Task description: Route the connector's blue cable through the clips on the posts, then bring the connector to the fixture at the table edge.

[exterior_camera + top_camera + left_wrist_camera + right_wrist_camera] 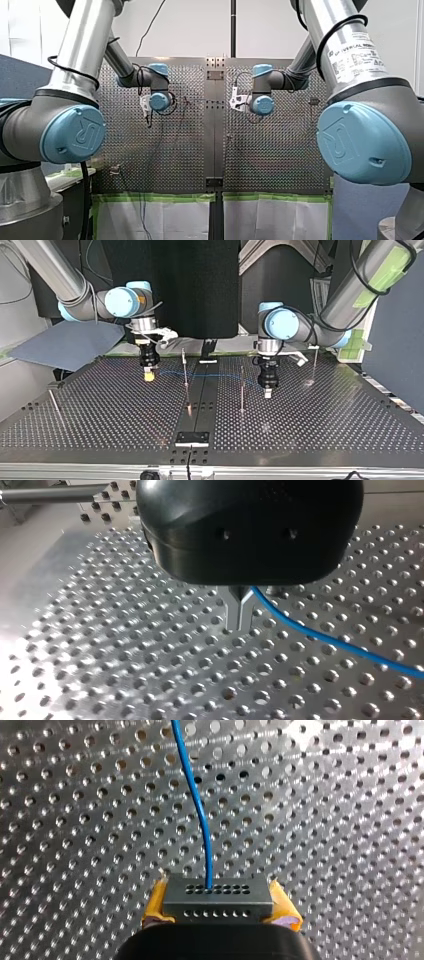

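Right wrist view shows the right jaws clamped on the connector (218,900), with the cable (207,850) running off ahead over the bench (75,820). Left jaws look pinched shut on that cable. Risk: pull it too taut and it slips free or skips a post (185,369).
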Motion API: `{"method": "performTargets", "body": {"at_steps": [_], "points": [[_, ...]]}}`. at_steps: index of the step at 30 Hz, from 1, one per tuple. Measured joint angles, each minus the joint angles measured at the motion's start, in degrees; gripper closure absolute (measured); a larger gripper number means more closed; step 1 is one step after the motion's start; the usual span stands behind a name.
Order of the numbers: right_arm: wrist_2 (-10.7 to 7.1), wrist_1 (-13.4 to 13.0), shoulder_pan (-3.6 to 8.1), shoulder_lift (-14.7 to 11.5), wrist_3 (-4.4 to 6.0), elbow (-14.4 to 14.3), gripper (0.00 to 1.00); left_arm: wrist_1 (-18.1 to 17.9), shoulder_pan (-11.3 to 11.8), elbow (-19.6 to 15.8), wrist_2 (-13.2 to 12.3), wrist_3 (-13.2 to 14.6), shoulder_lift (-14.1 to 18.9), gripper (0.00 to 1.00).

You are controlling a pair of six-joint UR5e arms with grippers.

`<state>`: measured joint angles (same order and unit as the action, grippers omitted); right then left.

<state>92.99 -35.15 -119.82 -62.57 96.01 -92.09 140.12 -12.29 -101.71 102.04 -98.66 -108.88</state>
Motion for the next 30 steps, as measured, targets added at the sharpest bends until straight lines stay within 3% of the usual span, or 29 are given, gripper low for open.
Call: {"method": "performTargets", "body": {"at_steps": [5, 17, 30], "points": [[-1.43, 0.69, 0.24, 1.04, 0.11, 2.41, 1.0, 1.49, 0.33, 1.68, -0.63, -0.42, -1.79, 1.0], [-1.66, 3.95, 0.26, 3.58, -0.18, 7.55, 1.0, 3.56, 1.4, 4.23, -1.45, -1.78, -3.19, 1.0], [-1.66, 4.11, 0.54, 3.87, -0.17, 8.36, 1.0, 4.06, 2.12, 4.26, -2.09, -2.34, -3.21, 1.0]]}}
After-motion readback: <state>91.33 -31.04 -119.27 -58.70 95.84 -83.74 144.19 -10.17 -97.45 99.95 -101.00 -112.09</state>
